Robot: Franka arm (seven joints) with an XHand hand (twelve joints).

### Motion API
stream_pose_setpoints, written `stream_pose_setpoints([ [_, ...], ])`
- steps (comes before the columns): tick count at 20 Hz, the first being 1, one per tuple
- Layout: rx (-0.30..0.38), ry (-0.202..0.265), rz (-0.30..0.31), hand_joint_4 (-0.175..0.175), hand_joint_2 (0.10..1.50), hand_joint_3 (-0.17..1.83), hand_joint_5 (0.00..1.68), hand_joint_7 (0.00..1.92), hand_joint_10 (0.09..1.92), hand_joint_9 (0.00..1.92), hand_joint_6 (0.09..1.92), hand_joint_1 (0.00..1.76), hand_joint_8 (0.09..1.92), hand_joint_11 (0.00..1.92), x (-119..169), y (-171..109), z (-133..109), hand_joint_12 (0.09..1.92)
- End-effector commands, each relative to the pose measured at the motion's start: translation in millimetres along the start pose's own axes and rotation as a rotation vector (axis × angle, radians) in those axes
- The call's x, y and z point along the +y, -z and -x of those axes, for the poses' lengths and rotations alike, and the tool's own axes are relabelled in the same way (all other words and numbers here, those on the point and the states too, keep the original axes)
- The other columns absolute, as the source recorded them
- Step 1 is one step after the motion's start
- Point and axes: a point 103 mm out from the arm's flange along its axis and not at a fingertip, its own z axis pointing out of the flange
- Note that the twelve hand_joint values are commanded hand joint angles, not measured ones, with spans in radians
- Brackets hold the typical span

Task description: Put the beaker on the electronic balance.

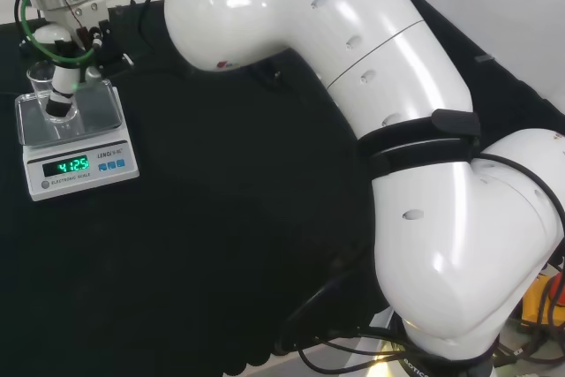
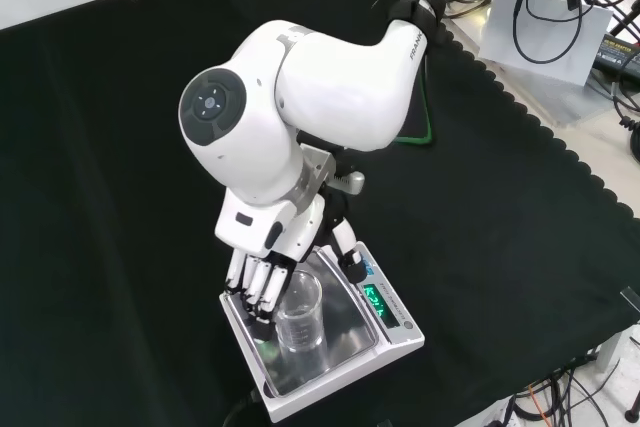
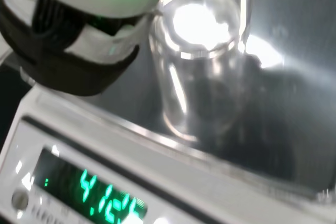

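head view: beaker (image 1: 48, 86) stands upright on the pan of the electronic balance (image 1: 75, 134), toward the pan's back, so its weight rests wholly on the pan; the lit display in front suggests a load is registering.
front view: hand (image 2: 262, 277) reaches down from above the balance (image 2: 340, 342), fingers (image 2: 255, 292) hanging nearly straight just beside the beaker (image 2: 300, 312), not wrapped round it; i judge it let go.
wrist view: beaker (image 3: 197, 56) sits on the pan behind the display of the balance (image 3: 157, 192), a finger (image 3: 79, 51) close beside its wall; contact cannot be told.
stage: placement looks done; lifting clear remains.
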Motion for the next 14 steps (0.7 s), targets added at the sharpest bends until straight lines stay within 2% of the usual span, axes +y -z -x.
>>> stream_pose_setpoints([
  [1, 0.006, 0.014, 0.019, 0.047, 0.48, 0.67, 0.15, 0.21, 0.87, 0.5, 0.09, 0.93, 0.9, 0.3, -33, 19, 7, 1.47],
  [7, 0.007, -0.027, 0.085, 0.056, 0.5, 0.62, 0.1, 0.17, 0.87, 0.43, 0.09, 0.9, 0.88, 0.22, -59, 51, 22, 1.51],
  [14, 0.003, -0.066, 0.114, 0.062, 0.51, 0.59, 0.08, 0.14, 0.89, 0.34, 0.09, 0.88, 0.86, 0.13, -90, 66, 40, 1.55],
])
